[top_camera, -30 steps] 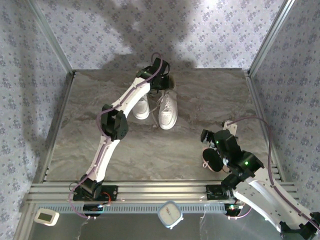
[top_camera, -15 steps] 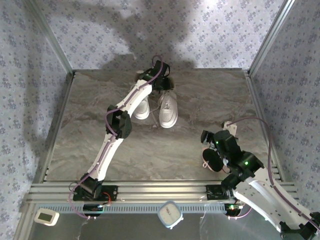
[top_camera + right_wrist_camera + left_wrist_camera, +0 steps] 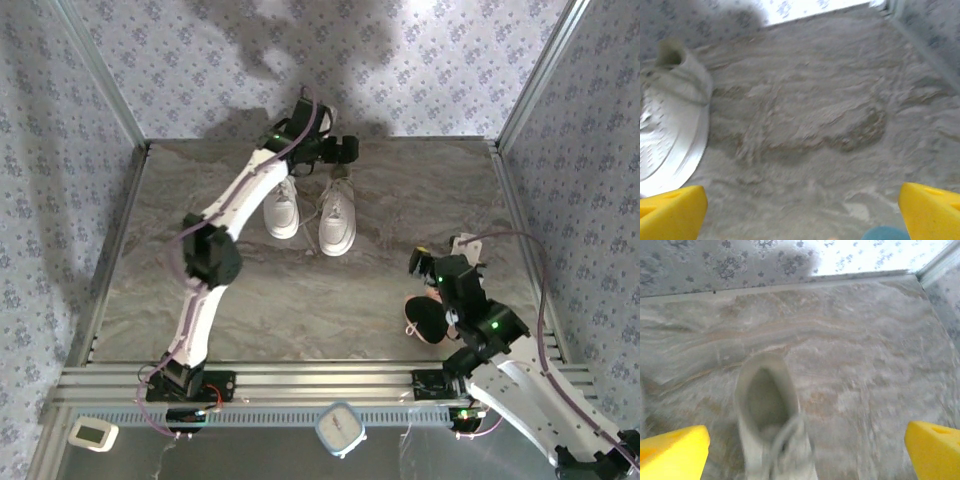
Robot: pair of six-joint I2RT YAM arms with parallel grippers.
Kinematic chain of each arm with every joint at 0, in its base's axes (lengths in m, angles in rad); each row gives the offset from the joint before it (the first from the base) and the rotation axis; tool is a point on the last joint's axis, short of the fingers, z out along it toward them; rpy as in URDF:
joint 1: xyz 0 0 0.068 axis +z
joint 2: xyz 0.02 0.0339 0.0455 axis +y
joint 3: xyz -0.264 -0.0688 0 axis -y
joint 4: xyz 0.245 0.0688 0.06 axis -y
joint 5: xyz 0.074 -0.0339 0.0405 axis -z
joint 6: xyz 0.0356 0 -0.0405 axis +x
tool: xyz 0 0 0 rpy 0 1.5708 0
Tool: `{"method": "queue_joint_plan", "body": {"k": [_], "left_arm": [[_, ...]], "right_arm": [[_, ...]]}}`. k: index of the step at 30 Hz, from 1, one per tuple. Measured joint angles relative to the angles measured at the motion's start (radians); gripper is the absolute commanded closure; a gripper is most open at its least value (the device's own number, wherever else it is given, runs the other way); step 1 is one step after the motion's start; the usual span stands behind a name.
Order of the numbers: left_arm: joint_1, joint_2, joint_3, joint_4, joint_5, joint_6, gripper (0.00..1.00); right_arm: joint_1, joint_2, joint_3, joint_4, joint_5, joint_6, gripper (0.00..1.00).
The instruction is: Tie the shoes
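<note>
Two white shoes stand side by side at the far middle of the table, the left shoe (image 3: 283,212) and the right shoe (image 3: 337,218), toes toward me. My left gripper (image 3: 343,150) hovers open just behind the right shoe's heel and holds nothing. In the left wrist view its yellow fingertips (image 3: 672,452) frame a blurred shoe (image 3: 765,440) with a dark opening and a loose lace. My right gripper (image 3: 424,264) stands open at the right, apart from the shoes. The right wrist view shows one shoe (image 3: 672,130) at the left, above the left fingertip.
A small black-and-pink plush toy (image 3: 428,318) lies beside the right arm near the front. Metal-framed patterned walls enclose the marble tabletop (image 3: 420,190) at the back and on both sides. A white timer (image 3: 340,428) sits on the front rail.
My left gripper has opened and risen, away from the shoes' heels. The left elbow swung left. The right gripper shifted slightly.
</note>
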State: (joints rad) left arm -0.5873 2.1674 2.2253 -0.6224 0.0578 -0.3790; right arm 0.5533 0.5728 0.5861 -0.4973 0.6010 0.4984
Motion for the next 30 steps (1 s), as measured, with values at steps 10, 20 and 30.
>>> {"method": "queue_joint_plan", "body": {"k": [10,20,30], "left_arm": [[0.082,-0.876,-1.283,0.686,-0.214,0.078,0.0],[0.235,-1.195,-1.848,0.851,-0.463,0.223,0.0],[0.445,-1.172,-1.982,1.08,-0.352,0.312,0.0]], "right_arm": [[-0.415,0.152,-0.037,0.207,-0.074,-0.048,0.0],[-0.541,0.557,-0.016,0.45,-0.154,-0.243,0.0],[-0.538,0.77,-0.102,0.857,-0.373,-0.454,0.0]]}}
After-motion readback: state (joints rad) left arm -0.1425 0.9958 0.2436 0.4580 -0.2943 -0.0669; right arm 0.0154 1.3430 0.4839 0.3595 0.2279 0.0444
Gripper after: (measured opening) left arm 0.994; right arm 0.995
